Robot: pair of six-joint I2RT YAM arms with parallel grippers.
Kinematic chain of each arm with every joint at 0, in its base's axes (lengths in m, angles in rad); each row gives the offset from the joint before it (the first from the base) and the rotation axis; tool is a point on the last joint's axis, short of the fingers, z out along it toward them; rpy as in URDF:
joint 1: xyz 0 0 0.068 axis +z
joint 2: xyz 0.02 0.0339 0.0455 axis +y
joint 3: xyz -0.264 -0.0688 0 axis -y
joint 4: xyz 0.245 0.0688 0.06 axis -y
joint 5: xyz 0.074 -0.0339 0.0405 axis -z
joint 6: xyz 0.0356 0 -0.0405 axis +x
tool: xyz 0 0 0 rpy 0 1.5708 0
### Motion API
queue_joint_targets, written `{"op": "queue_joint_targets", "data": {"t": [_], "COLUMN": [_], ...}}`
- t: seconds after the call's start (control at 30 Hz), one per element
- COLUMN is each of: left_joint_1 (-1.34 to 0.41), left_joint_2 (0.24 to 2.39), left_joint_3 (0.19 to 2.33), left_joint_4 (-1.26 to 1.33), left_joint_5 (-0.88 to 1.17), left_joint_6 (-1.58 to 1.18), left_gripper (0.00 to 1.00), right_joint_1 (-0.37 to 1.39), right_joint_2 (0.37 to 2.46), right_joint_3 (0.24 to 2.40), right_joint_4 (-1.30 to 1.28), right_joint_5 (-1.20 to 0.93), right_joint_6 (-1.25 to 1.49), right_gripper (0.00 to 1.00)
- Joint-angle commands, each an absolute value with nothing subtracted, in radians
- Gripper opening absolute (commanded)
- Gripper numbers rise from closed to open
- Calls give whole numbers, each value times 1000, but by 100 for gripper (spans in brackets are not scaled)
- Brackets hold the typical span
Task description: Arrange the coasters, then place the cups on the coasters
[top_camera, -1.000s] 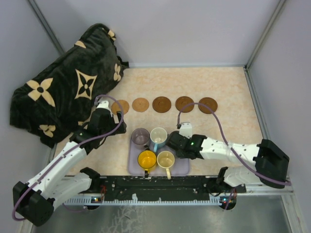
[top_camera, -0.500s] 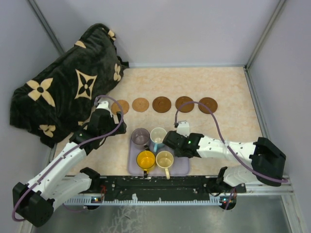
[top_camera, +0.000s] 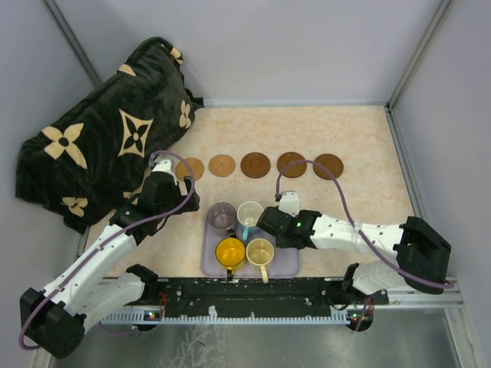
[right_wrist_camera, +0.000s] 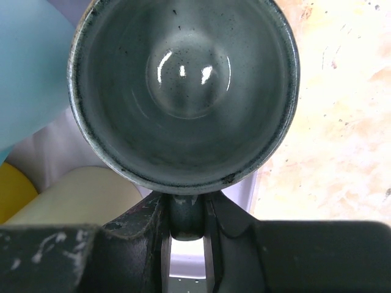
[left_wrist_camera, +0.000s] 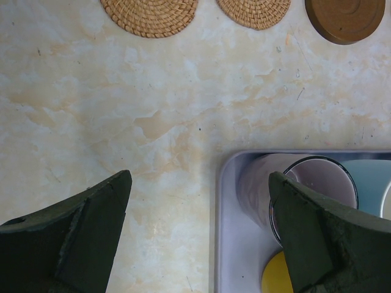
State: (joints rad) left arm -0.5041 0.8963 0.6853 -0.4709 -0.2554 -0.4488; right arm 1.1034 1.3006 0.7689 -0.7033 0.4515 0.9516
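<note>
Right now I am working the cup step: the 5 coasters (top_camera: 255, 164) are lying in a row on the table beyond the lavender tray (top_camera: 288, 264), 2 woven tan ones on the left and 3 dark ones on the right, all bare, so I am judging the arranging as done and no cup as placed yet.

I am gripping with the right gripper (right_wrist_camera: 185, 210). Its jaws are pinched narrow on the handle (right_wrist_camera: 185, 223) of the dark grey-green cup (right_wrist_camera: 183, 85), which is sitting upright at the tray's right edge with its mouth just ahead of the fingertips. From above, the wrist is hiding this cup. I cannot tell whether it is off the tray floor.

Next I am expecting to lift straight up, clearing the white cup (top_camera: 250, 212) on its left and the cream cup (top_camera: 261, 250) on the near side, then carry it far and right to a dark coaster and lower it centred.

I am holding the left gripper (left_wrist_camera: 197, 183) wide and empty above the table beside the tray's far-left corner, with the purple cup (left_wrist_camera: 311, 189) near its right finger.
</note>
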Motion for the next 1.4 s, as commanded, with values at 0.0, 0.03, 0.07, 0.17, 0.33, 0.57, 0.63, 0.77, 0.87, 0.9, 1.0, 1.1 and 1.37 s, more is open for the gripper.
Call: {"op": "queue_joint_targets", "data": {"t": [0.0, 0.03, 0.07, 0.17, 0.33, 0.57, 0.63, 0.77, 0.87, 0.9, 1.0, 1.1, 1.37], "left_joint_1": [-508, -508, -508, -508, -508, -508, -508, -508, -508, -508, -508, -508, -508], "left_joint_2": [883, 882, 881, 878, 874, 870, 871, 873, 874, 874, 878, 883, 896], "left_joint_3": [679, 679, 678, 678, 677, 671, 672, 672, 671, 671, 672, 670, 673], "left_joint_4": [-449, -449, -448, -447, -445, -437, -433, -428, -426, -425, -422, -416, -408], "left_joint_5": [-245, -245, -245, -245, -246, -240, -238, -233, -232, -232, -230, -229, -219], "left_joint_6": [-453, -453, -453, -454, -458, -460, -461, -460, -460, -460, -460, -460, -466], "left_gripper": [99, 99, 99, 99, 99, 99, 99, 99, 99, 99, 99, 99, 99], "right_joint_1": [1109, 1109, 1109, 1109, 1109, 1091, 1048, 925, 806, 769, 671, 592, 334], "right_joint_2": [1309, 1309, 1306, 1301, 1299, 1297, 1284, 1224, 1178, 1172, 1173, 1194, 1287], "right_joint_3": [837, 847, 857, 899, 972, 1040, 1040, 1002, 982, 980, 983, 987, 960], "right_joint_4": [-739, -747, -754, -773, -804, -827, -793, -655, -549, -519, -439, -356, -181], "right_joint_5": [523, 538, 553, 604, 676, 849, 864, 832, 762, 745, 705, 675, 502], "right_joint_6": [934, 928, 918, 875, 805, 716, 678, 571, 486, 460, 386, 307, 209], "right_gripper": [0, 0, 0, 0, 0, 0, 0, 0, 0, 0, 0, 0, 0]}}
